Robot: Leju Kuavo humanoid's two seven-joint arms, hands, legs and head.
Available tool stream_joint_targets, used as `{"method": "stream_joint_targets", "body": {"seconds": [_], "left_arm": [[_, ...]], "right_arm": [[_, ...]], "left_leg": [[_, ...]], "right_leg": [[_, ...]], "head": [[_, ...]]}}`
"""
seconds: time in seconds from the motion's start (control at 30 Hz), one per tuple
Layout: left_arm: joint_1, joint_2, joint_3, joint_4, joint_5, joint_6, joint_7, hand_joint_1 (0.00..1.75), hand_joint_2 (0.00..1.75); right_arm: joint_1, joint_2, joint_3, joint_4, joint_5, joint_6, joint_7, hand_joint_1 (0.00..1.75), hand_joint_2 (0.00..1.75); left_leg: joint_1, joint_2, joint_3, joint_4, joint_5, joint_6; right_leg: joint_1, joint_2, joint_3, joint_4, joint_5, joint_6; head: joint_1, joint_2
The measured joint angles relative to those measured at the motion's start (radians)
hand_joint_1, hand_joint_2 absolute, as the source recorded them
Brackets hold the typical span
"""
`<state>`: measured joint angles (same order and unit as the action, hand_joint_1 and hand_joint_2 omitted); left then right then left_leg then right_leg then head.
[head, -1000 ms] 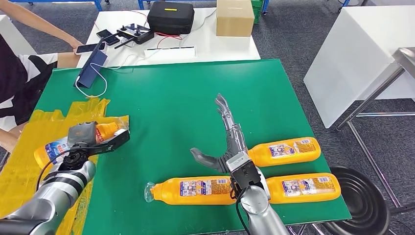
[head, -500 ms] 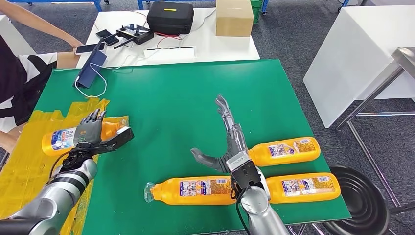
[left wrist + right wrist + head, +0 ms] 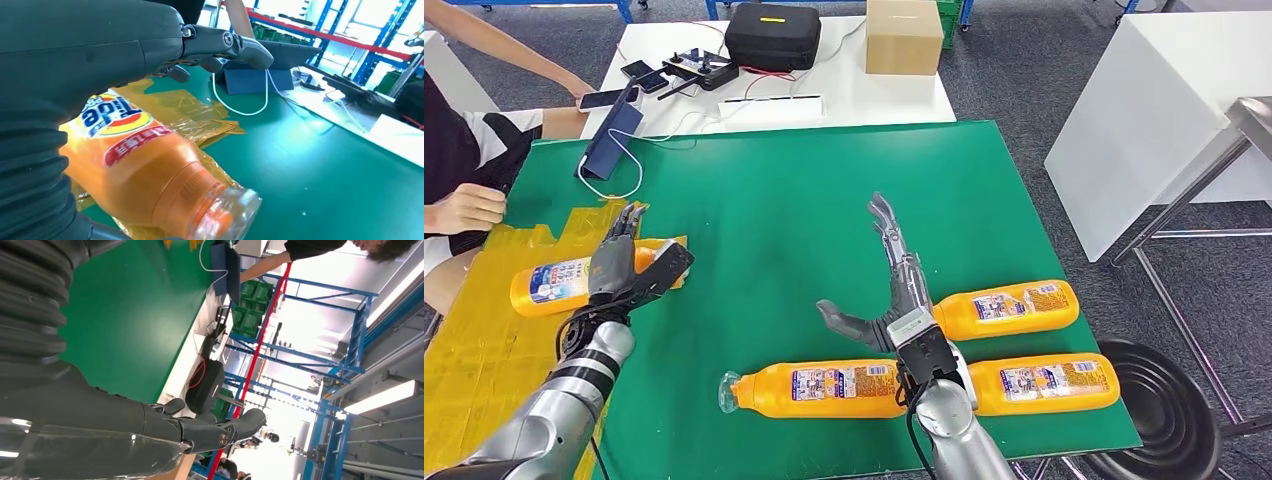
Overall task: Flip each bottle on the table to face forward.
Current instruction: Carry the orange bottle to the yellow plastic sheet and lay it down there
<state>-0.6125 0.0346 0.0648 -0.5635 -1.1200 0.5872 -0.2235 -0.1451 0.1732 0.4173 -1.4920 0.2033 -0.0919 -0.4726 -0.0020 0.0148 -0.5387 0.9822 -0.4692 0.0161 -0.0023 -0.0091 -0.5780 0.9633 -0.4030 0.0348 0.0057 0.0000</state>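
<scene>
An orange bottle (image 3: 559,284) lies on its side on the yellow film (image 3: 484,330) at the table's left, white and blue label up in the head view. My left hand (image 3: 629,265) hovers over its cap end with fingers stretched out, holding nothing. The left wrist view has the bottle (image 3: 145,170) under the hand (image 3: 100,45), red and yellow logo showing. Three more orange bottles lie near the front edge: one in the middle (image 3: 824,388), one at front right (image 3: 1044,383), one behind it (image 3: 1004,308). My right hand (image 3: 894,295) is spread open beside that last bottle's cap end.
A person sits at the table's left, one hand (image 3: 464,208) near the film. A blue stand with a white cable (image 3: 609,140) is at the far left corner of the green table (image 3: 774,200). Behind stands a white table with a black case (image 3: 772,35) and a box (image 3: 904,35).
My left hand set the bottle down on the yellow film and opened its fingers off it. A person's hand came in at the left. My right hand stayed put.
</scene>
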Motion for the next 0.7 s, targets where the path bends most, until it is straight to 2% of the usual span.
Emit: {"method": "stream_joint_targets", "body": {"seconds": [0.1, 0.2, 0.27, 0.37, 0.5, 0.7], "left_arm": [[0.011, -0.008, 0.011, -0.023, 0.051, 0.014, -0.044, 0.00, 1.75], [0.044, -0.021, 0.022, -0.086, 0.182, 0.013, -0.142, 0.00, 1.75], [0.077, -0.032, 0.024, -0.155, 0.286, -0.016, -0.206, 0.00, 1.75], [0.138, -0.047, 0.023, -0.280, 0.425, -0.100, -0.266, 0.00, 1.75], [0.205, -0.065, 0.015, -0.425, 0.515, -0.184, -0.297, 0.00, 1.75], [0.247, -0.074, 0.003, -0.527, 0.527, -0.197, -0.301, 0.00, 1.75]], "right_arm": [[0.000, 0.000, 0.000, 0.002, 0.000, -0.001, 0.000, 0.00, 1.75], [0.000, -0.001, 0.000, 0.004, 0.014, -0.014, 0.000, 0.00, 1.75], [0.000, -0.005, 0.002, 0.007, 0.052, -0.033, 0.004, 0.00, 1.75], [-0.005, -0.025, 0.022, 0.012, 0.178, -0.058, 0.034, 0.00, 1.75], [-0.024, -0.068, 0.082, 0.029, 0.365, -0.064, 0.089, 0.00, 1.75], [-0.034, -0.101, 0.130, 0.047, 0.396, -0.064, 0.100, 0.00, 1.75]], "left_leg": [[0.000, 0.000, 0.000, 0.000, 0.000, 0.000], [0.000, 0.000, 0.000, 0.000, 0.000, 0.000], [0.000, 0.000, 0.000, 0.000, 0.000, 0.000], [0.000, 0.000, 0.000, 0.000, 0.000, 0.000], [0.000, 0.000, 0.000, 0.000, 0.000, 0.000], [0.000, 0.000, 0.000, 0.000, 0.000, 0.000]], "right_leg": [[0.000, 0.000, 0.000, 0.000, 0.000, 0.000], [0.000, 0.000, 0.000, 0.000, 0.000, 0.000], [0.000, 0.000, 0.000, 0.000, 0.000, 0.000], [0.000, 0.000, 0.000, 0.000, 0.000, 0.000], [0.000, 0.000, 0.000, 0.000, 0.000, 0.000], [0.000, 0.000, 0.000, 0.000, 0.000, 0.000]], "head": [[0.000, 0.000], [0.000, 0.000], [0.000, 0.000], [0.000, 0.000], [0.000, 0.000], [0.000, 0.000]]}}
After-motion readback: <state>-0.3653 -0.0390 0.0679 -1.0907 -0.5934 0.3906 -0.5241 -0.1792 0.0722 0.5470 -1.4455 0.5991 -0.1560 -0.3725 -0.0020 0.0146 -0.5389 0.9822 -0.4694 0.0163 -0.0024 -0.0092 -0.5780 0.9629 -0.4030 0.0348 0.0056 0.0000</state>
